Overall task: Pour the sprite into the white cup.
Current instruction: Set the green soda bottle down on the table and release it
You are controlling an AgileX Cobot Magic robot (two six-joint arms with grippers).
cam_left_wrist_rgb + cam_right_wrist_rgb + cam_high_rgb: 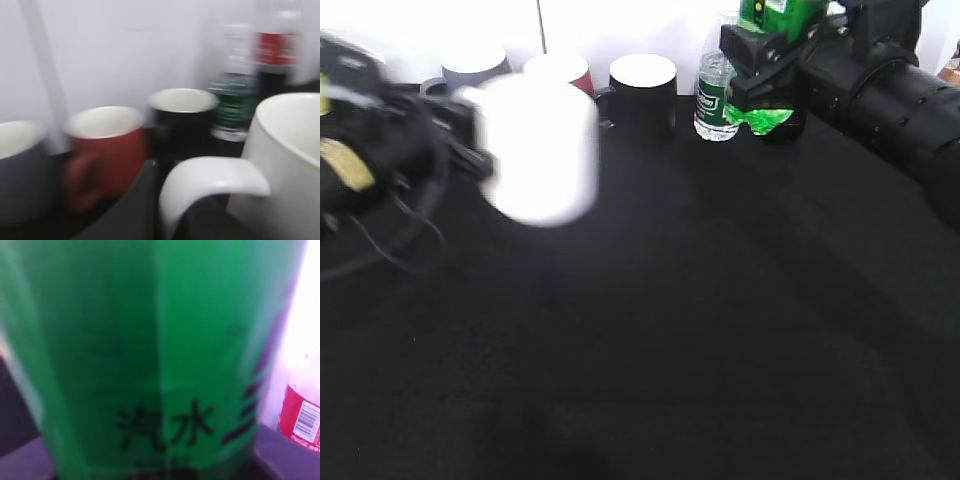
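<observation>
The white cup (538, 150) is blurred and held off the black table at the left by its handle. My left gripper (470, 145) is shut on that handle. In the left wrist view the white cup (292, 155) fills the right side, with the handle between the dark fingers of my left gripper (170, 210). The sprite (772, 15) is at the top right, its bumpy green base (762, 120) off the table. My right gripper (765, 65) is shut around the bottle's middle. The sprite's green label (150, 350) fills the right wrist view and hides the fingers.
Along the back wall stand a grey mug (470, 68), a brick-red mug (560, 68), a black mug (642, 90) and a small water bottle (717, 95). A cola bottle (300, 420) with a red label stands beside the sprite. The black table (700, 320) spreads in front.
</observation>
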